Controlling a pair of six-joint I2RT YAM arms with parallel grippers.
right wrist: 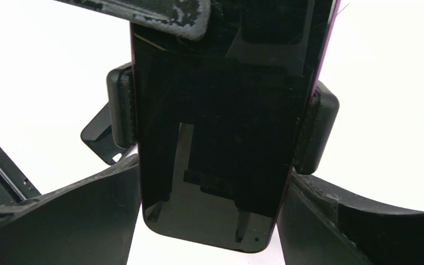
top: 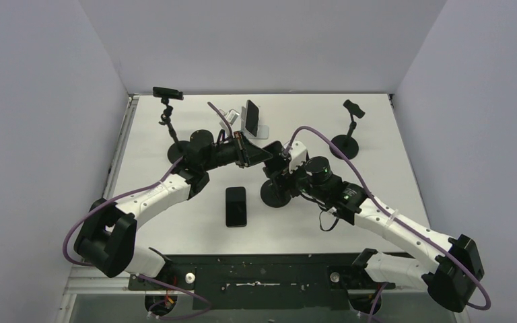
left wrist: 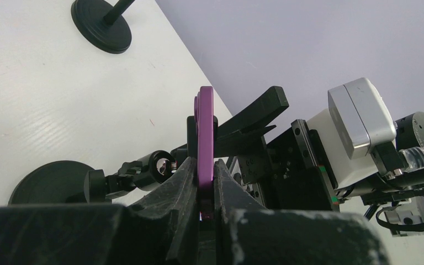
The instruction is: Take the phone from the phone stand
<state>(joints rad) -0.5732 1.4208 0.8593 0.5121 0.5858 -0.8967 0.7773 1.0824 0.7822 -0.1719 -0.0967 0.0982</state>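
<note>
The phone (right wrist: 221,110) has a dark screen and a purple rim (left wrist: 205,121). It stands on edge in the black phone stand, whose side clamps (right wrist: 317,127) hug its edges. The stand's round base (top: 276,194) sits mid-table. My left gripper (left wrist: 203,163) is shut on the phone's thin edge, one finger pressed against the screen, the other against the back; from above it (top: 250,153) meets the phone from the left. My right gripper (right wrist: 212,221) stands open, its fingers (right wrist: 88,210) spread wide on either side of the phone's lower end, just below the clamps.
A second phone (top: 236,206) lies flat near the front. A third phone (top: 250,116) leans on a silver stand at the back. Empty black stands rise at the back left (top: 168,114) and back right (top: 353,111). White walls enclose the table.
</note>
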